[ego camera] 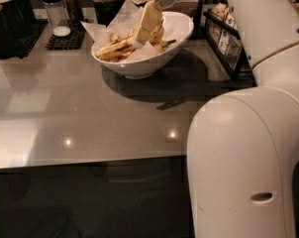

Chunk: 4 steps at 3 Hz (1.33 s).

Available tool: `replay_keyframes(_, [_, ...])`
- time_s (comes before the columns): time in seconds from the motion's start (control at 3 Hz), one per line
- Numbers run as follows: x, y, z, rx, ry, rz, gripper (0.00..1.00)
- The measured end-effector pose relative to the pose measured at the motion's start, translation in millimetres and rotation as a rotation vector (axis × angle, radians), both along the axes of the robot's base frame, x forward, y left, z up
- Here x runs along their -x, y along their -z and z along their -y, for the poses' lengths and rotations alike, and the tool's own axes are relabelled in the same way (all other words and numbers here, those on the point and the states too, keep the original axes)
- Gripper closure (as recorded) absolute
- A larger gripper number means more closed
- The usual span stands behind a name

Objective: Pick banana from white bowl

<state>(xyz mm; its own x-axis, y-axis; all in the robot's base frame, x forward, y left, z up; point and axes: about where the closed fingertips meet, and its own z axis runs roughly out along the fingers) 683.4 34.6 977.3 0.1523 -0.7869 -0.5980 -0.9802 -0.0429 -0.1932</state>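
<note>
Gripper (139, 41) reaches down from the top edge into the white bowl (139, 69), tilted, with its tip just at the fruit; whether it is closed on something I cannot tell. The banana (112, 47) lies in the left part of the bowl on the white paper lining (104, 29), beside shorter bananas (158, 36) (these are partly hidden behind the gripper). The bowl stands on the grey countertop (65, 108), near a black wire rack (228, 43). The robot's white arm (243, 167) fills the right side.
</note>
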Motion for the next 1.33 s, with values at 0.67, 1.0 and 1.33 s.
replay_keyframes(0.67, [-6,-9,-4,-0.038,0.04,0.024,0.0])
replay_keyframes(1.0, [-13,-7,-11,-0.048,0.042,0.025,0.0])
replay_keyframes(1.33, [-14,-7,-12,-0.049,0.043,0.025,0.15])
